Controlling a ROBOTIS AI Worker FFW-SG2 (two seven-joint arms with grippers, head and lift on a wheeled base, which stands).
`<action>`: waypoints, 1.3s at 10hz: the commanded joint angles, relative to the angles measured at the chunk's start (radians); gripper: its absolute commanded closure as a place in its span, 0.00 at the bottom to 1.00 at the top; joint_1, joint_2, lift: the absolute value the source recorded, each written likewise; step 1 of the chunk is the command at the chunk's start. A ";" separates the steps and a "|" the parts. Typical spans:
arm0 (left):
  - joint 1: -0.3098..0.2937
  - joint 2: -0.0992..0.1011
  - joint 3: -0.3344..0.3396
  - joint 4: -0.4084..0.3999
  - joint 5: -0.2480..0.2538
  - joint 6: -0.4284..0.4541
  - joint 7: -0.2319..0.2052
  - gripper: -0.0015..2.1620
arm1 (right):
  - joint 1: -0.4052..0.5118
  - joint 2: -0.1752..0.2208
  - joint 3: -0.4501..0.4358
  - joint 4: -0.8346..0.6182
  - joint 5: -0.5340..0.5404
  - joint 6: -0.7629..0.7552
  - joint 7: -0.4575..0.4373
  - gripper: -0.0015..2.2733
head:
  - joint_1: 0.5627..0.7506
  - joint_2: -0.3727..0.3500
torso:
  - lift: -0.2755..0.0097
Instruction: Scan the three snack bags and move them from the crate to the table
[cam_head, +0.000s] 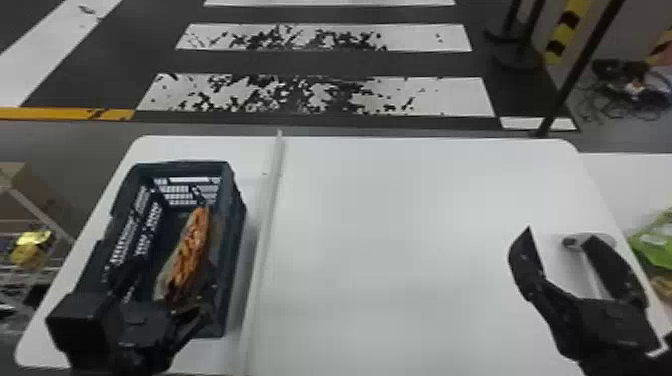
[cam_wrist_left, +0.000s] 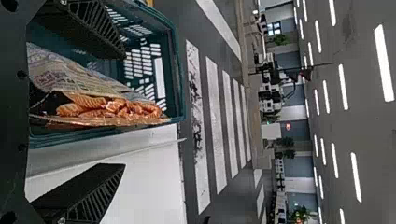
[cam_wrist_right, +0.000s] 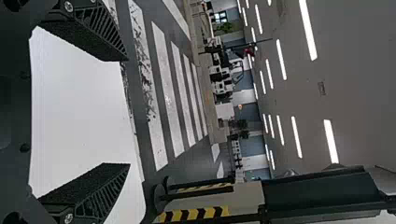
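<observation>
Left hand (cam_head: 172, 282): lower left of the head view, pointing up-frame.
Left fingers (cam_wrist_left: 77, 193): spread, wide gap between tips.
Left wrist: near the bottom edge.
Right hand (cam_head: 560, 232): lower right, angled up and leftward.
Right fingers (cam_wrist_right: 88, 191): parted widely.
Right arm: enters at the lower right corner.

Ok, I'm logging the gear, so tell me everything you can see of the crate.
The crate is an oblong, open-topped, dark blue-green box, seemingly plastic, with a raised rim and walls pierced by small slots. It stands upright on the table, left of the pale strip, its long sides running away from the robot. At least one snack bag lies inside. The left tool is at its near end; contact there is unclear.
</observation>
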 joint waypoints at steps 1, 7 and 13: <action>-0.021 -0.001 0.007 0.040 0.008 0.002 0.000 0.02 | 0.003 -0.002 0.000 0.002 0.000 -0.001 0.000 0.04 | 0.70 0.60 | 0.75; -0.035 -0.003 0.059 0.051 0.075 0.069 -0.020 0.20 | 0.009 -0.006 0.000 0.014 0.000 -0.041 0.000 0.04 | 0.70 0.64 | 0.75; -0.023 -0.038 0.125 -0.010 0.164 0.115 -0.114 0.99 | 0.006 -0.006 -0.007 0.037 -0.011 -0.084 0.000 0.04 | 0.70 0.65 | 0.75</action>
